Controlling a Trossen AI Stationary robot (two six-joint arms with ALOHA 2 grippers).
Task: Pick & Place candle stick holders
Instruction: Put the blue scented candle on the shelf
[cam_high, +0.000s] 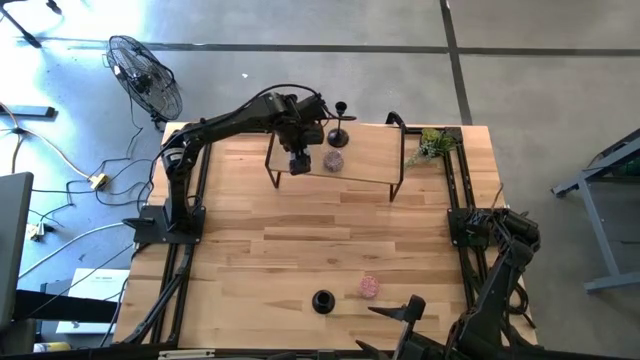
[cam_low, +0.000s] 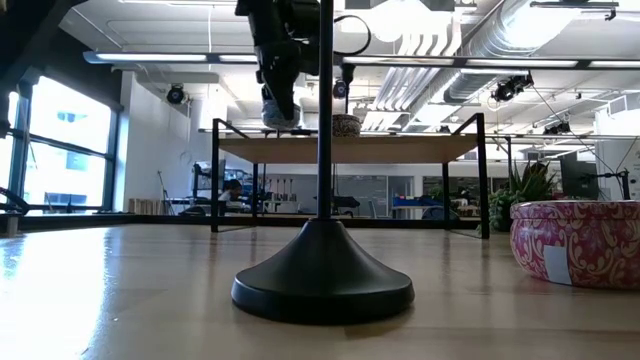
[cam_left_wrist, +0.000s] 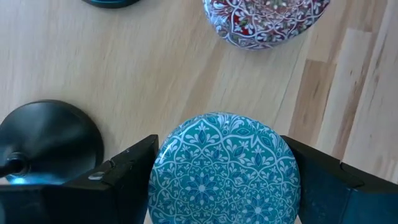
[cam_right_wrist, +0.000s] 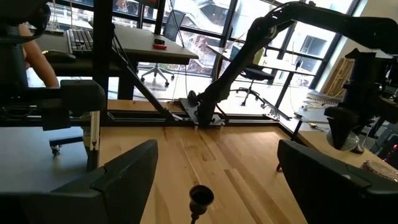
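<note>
Hidden: from the low camera I saw only the flared base and stem of the nearest candle stick holder (cam_low: 322, 275); its cup was cut off above. I could tell from overhead that the holder at the shelf's far edge stood on the shelf.
Landmark: a small raised wooden shelf (cam_high: 365, 160) on black legs, at the table's far side.
Left gripper (cam_high: 299, 162): over the shelf's left part, fingers spread around a teal patterned round tin (cam_left_wrist: 224, 168), one finger on each side. They pressed it.
Holder by the jaws: a black flared base (cam_left_wrist: 46, 140) lay just beside the left finger, outside the jaws.
Second holder (cam_high: 340, 122): upright at the shelf's far edge.
Third holder (cam_high: 322, 300): well in front of the shelf, beside a pink tin (cam_high: 369, 287).
Red patterned tin (cam_left_wrist: 264, 22): on the shelf, just to the right of the teal tin.
Right gripper (cam_high: 410, 312): well in front of the shelf, fingers wide apart, holding nothing.
</note>
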